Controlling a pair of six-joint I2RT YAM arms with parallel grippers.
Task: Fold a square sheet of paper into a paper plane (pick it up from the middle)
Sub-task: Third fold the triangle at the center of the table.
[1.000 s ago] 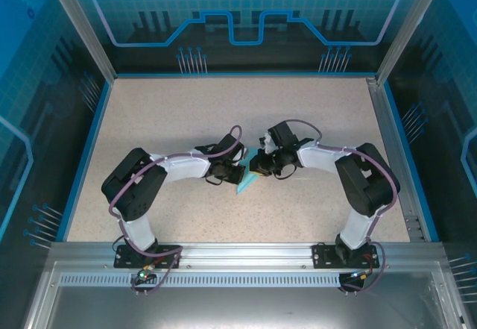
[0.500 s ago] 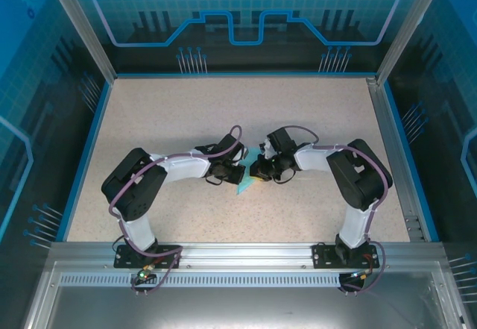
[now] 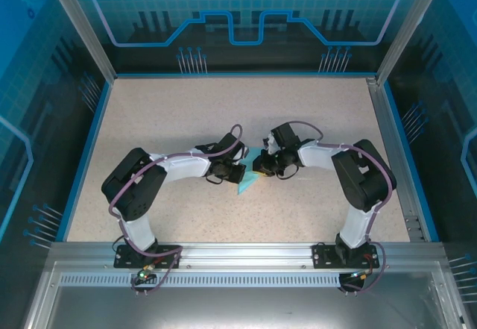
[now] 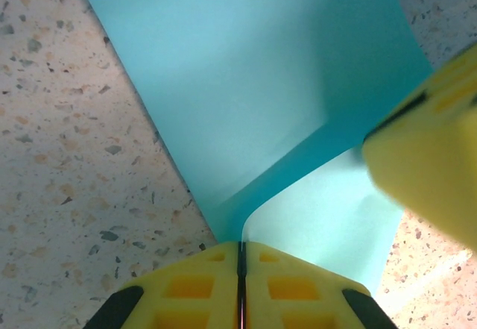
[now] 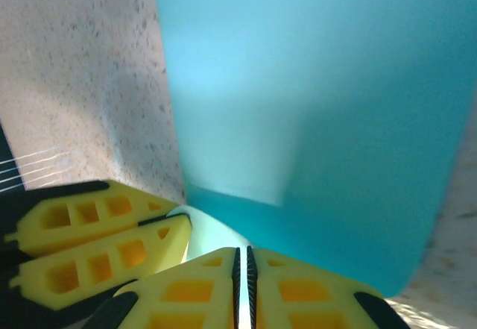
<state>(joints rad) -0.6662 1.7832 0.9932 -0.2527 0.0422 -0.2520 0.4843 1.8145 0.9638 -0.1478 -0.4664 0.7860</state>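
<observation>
The light-turquoise sheet of paper (image 3: 245, 185) lies at the middle of the table, lifted and bent between my two grippers. In the left wrist view my left gripper (image 4: 241, 245) is shut on a curled-up edge of the sheet (image 4: 246, 68), with the right gripper's yellow finger (image 4: 432, 165) close at the right. In the right wrist view my right gripper (image 5: 242, 251) is shut on a pale edge of the paper (image 5: 335, 120), its jaws a hair apart. The left gripper's fingers (image 5: 97, 232) sit just beside it. From above, the left gripper (image 3: 240, 171) and right gripper (image 3: 258, 167) nearly touch over the sheet.
The speckled beige table (image 3: 186, 113) stretches out on every side of the grippers. A blue rim and metal frame posts (image 3: 387, 83) bound it, with blue panel walls behind.
The right arm has shifted a little, its wrist swaying left and back again. The left arm holds still and the paper stays pinched between both grippers.
</observation>
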